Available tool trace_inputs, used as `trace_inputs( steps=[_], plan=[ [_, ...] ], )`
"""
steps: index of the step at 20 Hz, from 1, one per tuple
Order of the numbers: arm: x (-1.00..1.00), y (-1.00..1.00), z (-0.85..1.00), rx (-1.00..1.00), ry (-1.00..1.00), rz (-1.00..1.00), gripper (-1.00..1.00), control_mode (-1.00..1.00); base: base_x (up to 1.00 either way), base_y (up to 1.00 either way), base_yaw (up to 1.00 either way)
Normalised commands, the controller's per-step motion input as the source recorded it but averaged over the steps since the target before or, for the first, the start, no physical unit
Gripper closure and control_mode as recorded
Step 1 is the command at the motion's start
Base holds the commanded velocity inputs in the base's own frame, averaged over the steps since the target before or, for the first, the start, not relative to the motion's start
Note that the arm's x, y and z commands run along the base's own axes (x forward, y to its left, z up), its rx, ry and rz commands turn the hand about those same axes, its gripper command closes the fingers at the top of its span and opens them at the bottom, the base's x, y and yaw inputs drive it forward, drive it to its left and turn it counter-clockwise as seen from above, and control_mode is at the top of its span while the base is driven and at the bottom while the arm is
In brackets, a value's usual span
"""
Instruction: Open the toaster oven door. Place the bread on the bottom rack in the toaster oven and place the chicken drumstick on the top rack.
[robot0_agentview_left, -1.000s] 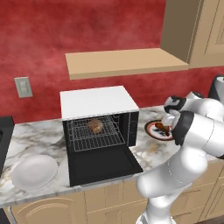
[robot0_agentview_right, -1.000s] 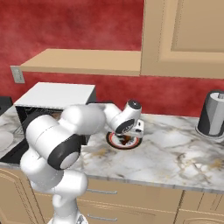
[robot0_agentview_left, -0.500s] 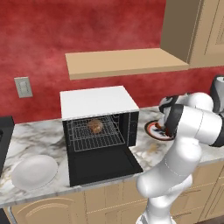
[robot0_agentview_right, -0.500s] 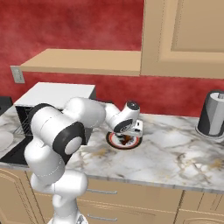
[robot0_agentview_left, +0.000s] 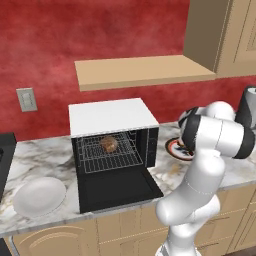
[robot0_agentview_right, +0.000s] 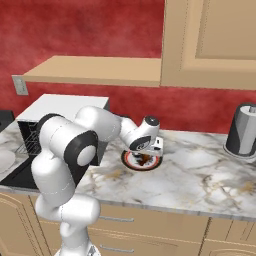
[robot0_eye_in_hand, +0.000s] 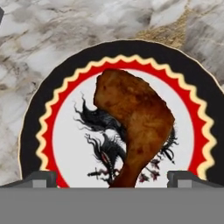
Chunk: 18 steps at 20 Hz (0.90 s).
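The toaster oven (robot0_agentview_left: 112, 117) stands on the counter with its door (robot0_agentview_left: 117, 190) folded down flat. The bread (robot0_agentview_left: 108, 144) lies on a wire rack inside. To its right, the chicken drumstick (robot0_eye_in_hand: 133, 127) lies on a red, black and white patterned plate (robot0_eye_in_hand: 57, 113). My gripper (robot0_eye_in_hand: 113, 179) hangs open just above that plate (robot0_agentview_right: 131, 161), one finger on each side of the drumstick's thin end, not touching it. In the right base view the gripper (robot0_agentview_right: 147, 150) points down at the plate. In the left base view my arm hides most of the plate (robot0_agentview_left: 175, 149).
A plain white plate (robot0_agentview_left: 39, 196) lies left of the open door. A paper towel holder (robot0_agentview_right: 242, 131) stands at the far right of the counter. A wooden shelf (robot0_agentview_left: 142, 72) hangs above the oven. A black stove edge (robot0_agentview_left: 4, 150) shows at far left.
The arm's elbow has swung round while the hand stayed over the patterned plate. The jaws stayed open and the drumstick and bread have not moved.
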Motion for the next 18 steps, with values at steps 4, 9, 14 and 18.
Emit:
trace_inputs(
  steps=[4, 9, 14, 18],
  plan=[
    [0.08, 0.00, -0.12, -0.04, 0.00, 0.02, -1.00, -1.00, 0.00, 0.00, 0.00],
    [0.03, -0.04, -0.14, -0.07, 0.00, 0.04, -1.00, -1.00, 0.00, 0.00, 0.00],
    [0.02, 0.00, -0.14, -0.06, 0.00, 0.04, -1.00, -1.00, 0.00, 0.00, 0.00],
    [0.10, 0.00, -0.05, 0.00, 0.00, 0.02, -1.00, -1.00, 0.00, 0.00, 0.00]
  ],
)
